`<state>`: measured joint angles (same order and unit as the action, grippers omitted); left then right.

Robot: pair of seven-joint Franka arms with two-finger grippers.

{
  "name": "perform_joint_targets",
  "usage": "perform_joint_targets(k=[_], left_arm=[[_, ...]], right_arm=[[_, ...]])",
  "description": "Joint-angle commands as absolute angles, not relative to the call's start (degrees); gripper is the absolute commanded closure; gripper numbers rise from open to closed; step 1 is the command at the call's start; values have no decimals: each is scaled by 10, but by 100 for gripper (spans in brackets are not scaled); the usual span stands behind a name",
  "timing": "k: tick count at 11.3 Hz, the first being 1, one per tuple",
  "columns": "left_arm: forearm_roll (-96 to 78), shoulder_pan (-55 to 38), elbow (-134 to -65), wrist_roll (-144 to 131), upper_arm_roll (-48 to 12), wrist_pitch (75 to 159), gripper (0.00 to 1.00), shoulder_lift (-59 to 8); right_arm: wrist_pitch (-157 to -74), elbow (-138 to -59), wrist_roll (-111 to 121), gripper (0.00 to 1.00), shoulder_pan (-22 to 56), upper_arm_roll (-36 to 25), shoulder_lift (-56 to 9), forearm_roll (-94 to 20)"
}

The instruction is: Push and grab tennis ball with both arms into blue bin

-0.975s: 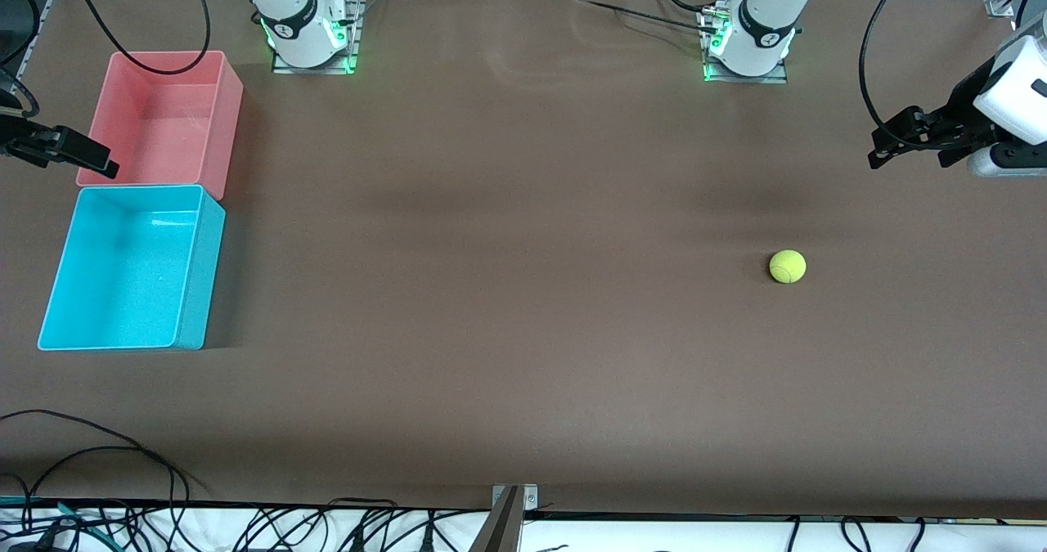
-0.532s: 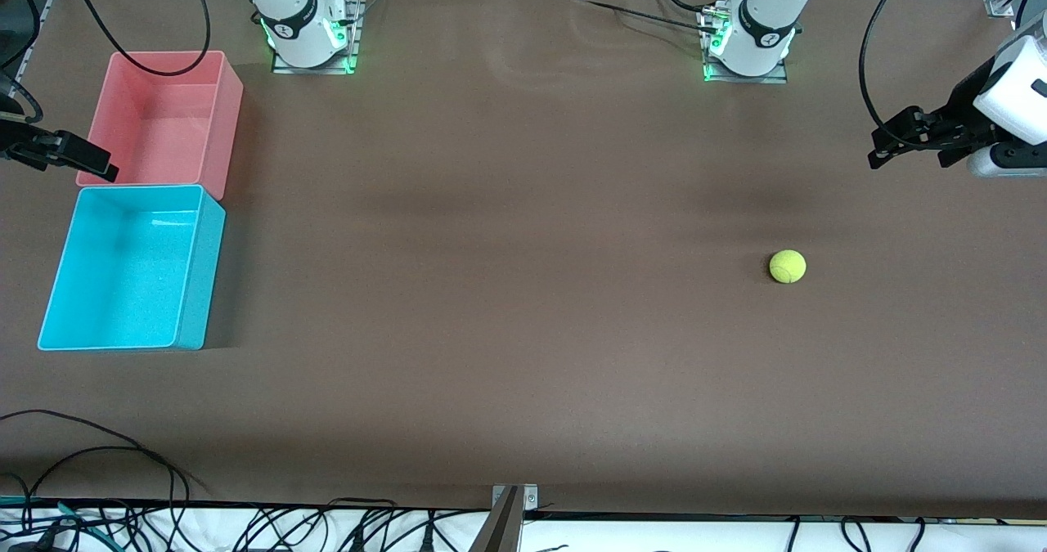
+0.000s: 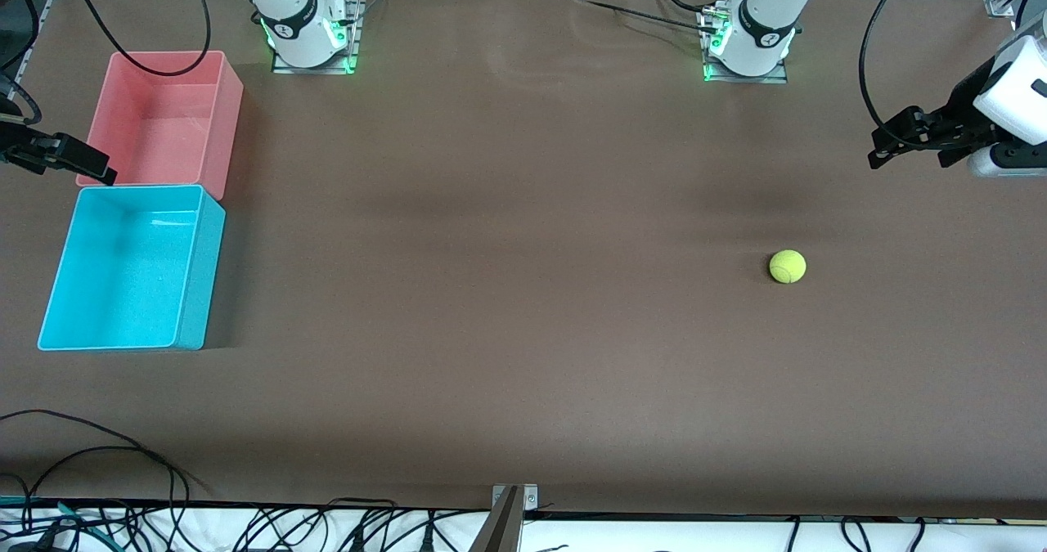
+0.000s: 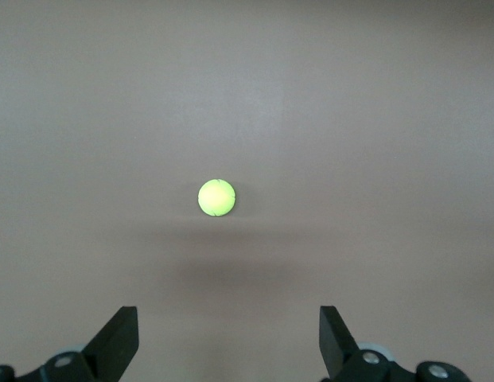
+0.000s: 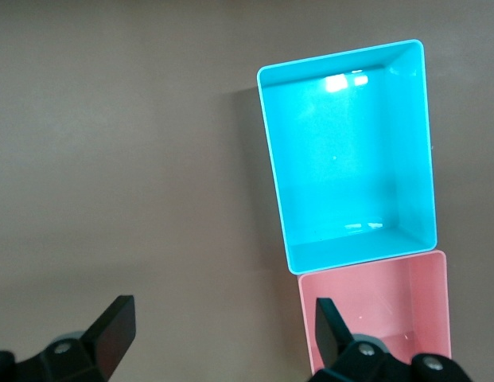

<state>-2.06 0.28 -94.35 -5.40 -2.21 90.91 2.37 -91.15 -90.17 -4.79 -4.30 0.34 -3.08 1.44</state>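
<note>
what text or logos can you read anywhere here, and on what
No text is readable anywhere.
Tennis ball: only a pale seam shows; any print is too small to read.
Arm bases: a small round dark mark on each, too small to read.
Blue bin and pink bin: no labels visible.

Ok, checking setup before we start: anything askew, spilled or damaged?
Nothing stands out. The tennis ball sits alone on the table; the blue bin and pink bin stand upright, side by side, both empty.
</note>
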Motion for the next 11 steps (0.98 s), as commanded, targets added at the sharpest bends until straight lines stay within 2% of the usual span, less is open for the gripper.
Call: perform_joint_targets(k=[1,11], left_arm=[[-4,5,-933,-60,-26,901,0,21],[-4,5,-934,-59,-25,901,0,20]], right_arm=[[-911,-904,-55,0,-41,8,-27,14],[-911,-904,-52,0,-42,7,-31,-14]])
